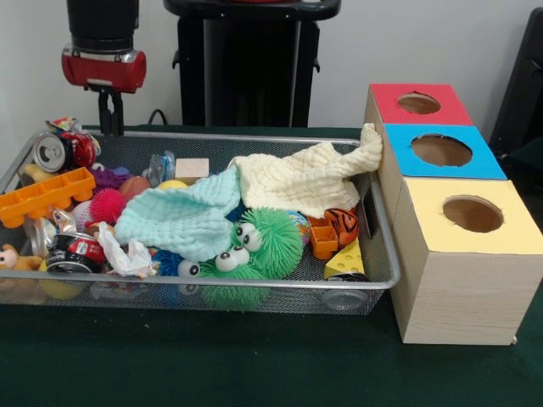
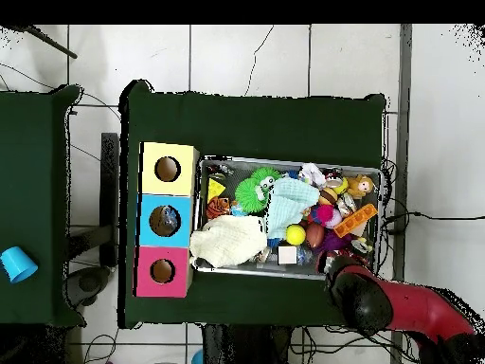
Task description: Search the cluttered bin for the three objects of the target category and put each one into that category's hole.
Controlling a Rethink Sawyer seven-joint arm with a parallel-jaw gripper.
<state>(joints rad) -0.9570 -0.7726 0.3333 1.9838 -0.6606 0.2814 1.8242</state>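
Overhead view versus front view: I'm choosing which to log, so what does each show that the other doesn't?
Only the overhead view shows a blue cup on a separate table and the tiled floor. Both views show the gripper hanging above the bin's far corner. Both show the mesh bin, the cream cloth, the green googly-eyed toy and the three-hole box.

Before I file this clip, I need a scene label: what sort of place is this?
Probably a robot lab bench. A red arm hangs by a mesh bin crammed with toys, beside a wooden box with three coloured holes, on a green cloth.
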